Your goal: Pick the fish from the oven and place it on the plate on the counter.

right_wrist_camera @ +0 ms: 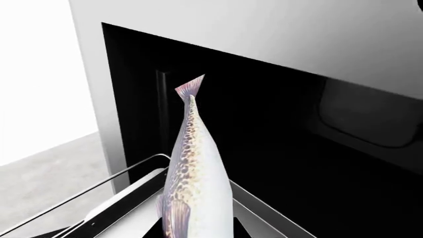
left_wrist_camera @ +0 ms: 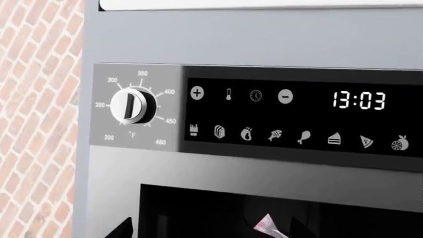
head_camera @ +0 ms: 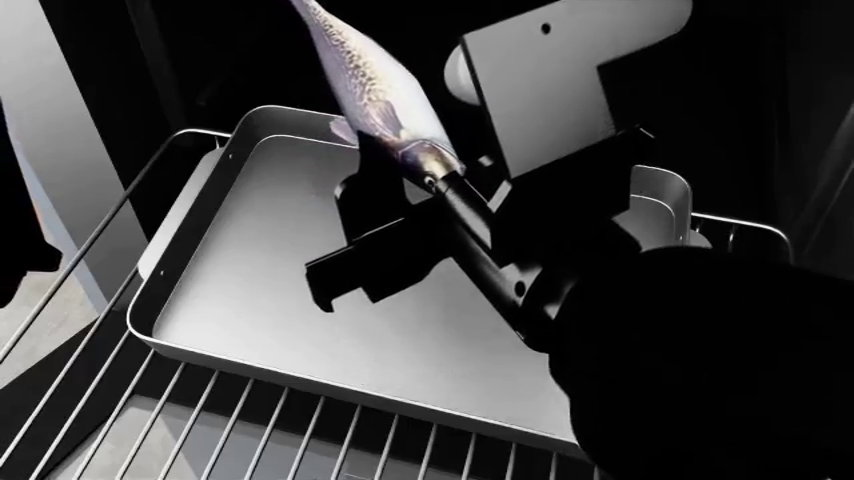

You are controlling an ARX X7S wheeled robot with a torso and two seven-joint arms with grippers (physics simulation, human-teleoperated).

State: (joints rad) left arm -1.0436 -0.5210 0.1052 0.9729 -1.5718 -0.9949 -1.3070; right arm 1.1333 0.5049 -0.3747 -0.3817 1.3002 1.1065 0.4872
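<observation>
My right gripper (head_camera: 398,160) is shut on the fish (head_camera: 358,70), a silvery speckled fish held by its head end, tail up. It hangs just above the grey metal tray (head_camera: 267,260) on the oven's wire rack (head_camera: 240,430). In the right wrist view the fish (right_wrist_camera: 195,173) rises from between the dark fingers (right_wrist_camera: 157,233) against the black oven cavity (right_wrist_camera: 297,163). The left gripper (left_wrist_camera: 215,233) is open and empty in front of the oven (left_wrist_camera: 264,49), and the pink tail of the fish (left_wrist_camera: 268,225) shows in the opening. The plate is out of view.
The oven's control panel has a round temperature knob (left_wrist_camera: 132,104) and a display reading 13:03 (left_wrist_camera: 358,100). A brick wall (left_wrist_camera: 33,99) stands beside the oven. A pale grey surface (right_wrist_camera: 46,183) lies next to the oven opening; I cannot tell if it is the counter.
</observation>
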